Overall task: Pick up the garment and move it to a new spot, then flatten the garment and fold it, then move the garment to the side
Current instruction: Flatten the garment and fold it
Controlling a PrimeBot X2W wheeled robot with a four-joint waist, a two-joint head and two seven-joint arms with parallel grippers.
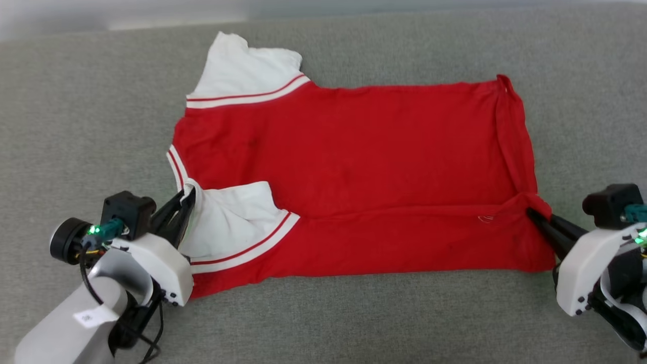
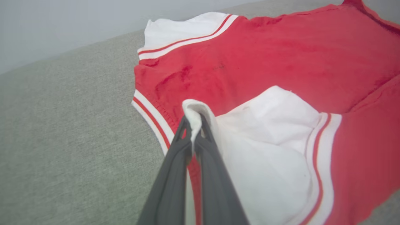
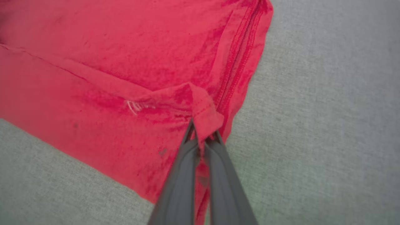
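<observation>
The garment [image 1: 354, 156], a red T-shirt with white sleeves and striped trim, lies spread sideways on the grey surface, plain side up, no lettering showing. Its near long edge is folded over onto the body, with the near white sleeve [image 1: 227, 222] lying on top. My left gripper [image 1: 186, 198] is shut on the tip of that sleeve [image 2: 195, 117], near the striped collar [image 2: 150, 117]. At the right, my right gripper [image 1: 532, 213] is shut on a pinch of the red hem corner [image 3: 204, 117]. The far white sleeve [image 1: 247, 71] lies flat at the back left.
The grey fabric surface [image 1: 91, 116] runs all round the shirt, with open room to the left, the right and the near side [image 1: 354, 318]. A pale wall or edge [image 1: 126, 15] borders the surface at the back.
</observation>
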